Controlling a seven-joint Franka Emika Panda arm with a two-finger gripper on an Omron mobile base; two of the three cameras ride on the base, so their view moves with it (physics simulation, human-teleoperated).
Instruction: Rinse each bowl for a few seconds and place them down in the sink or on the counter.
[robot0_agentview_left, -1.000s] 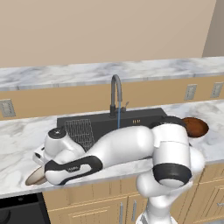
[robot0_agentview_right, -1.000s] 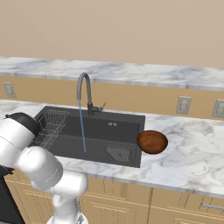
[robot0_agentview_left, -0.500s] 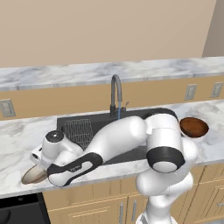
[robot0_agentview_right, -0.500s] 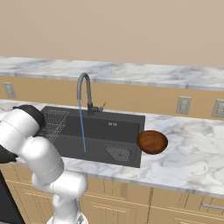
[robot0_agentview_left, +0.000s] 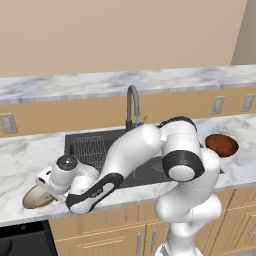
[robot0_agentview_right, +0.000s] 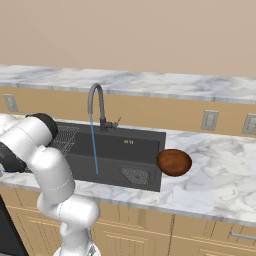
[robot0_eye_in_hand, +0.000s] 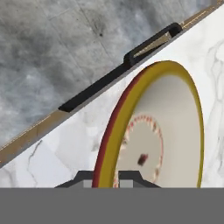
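The tan bowl (robot0_agentview_left: 36, 198) lies tilted near the front left edge of the counter (robot0_agentview_left: 20, 150), left of the sink (robot0_agentview_left: 150, 172). My gripper (robot0_agentview_left: 46, 187) is shut on its rim. In the hand view the bowl's yellowish rim runs down between my two fingertips, and its cream inside (robot0_eye_in_hand: 166, 131) faces right above the marble; my gripper (robot0_eye_in_hand: 111, 177) grips that rim. The reddish-brown bowl (robot0_agentview_left: 221, 145) (robot0_agentview_right: 174, 162) sits on the counter right of the sink (robot0_agentview_right: 125, 150). A thin stream of water (robot0_agentview_right: 93, 145) falls from the tap (robot0_agentview_right: 95, 100) into the basin.
A wire rack (robot0_agentview_left: 90, 147) (robot0_agentview_right: 65, 137) fills the sink's left part, and a mesh drain (robot0_agentview_right: 136, 175) lies at its right. The gooseneck tap (robot0_agentview_left: 132, 105) stands behind the basin. A raised marble ledge (robot0_agentview_left: 125, 80) runs along the wall. A dark appliance (robot0_agentview_left: 20, 240) sits below the counter's left end.
The hand has stayed on the tan bowl at the counter's left end. The arm's elbow and upper links have swung up and toward the middle.
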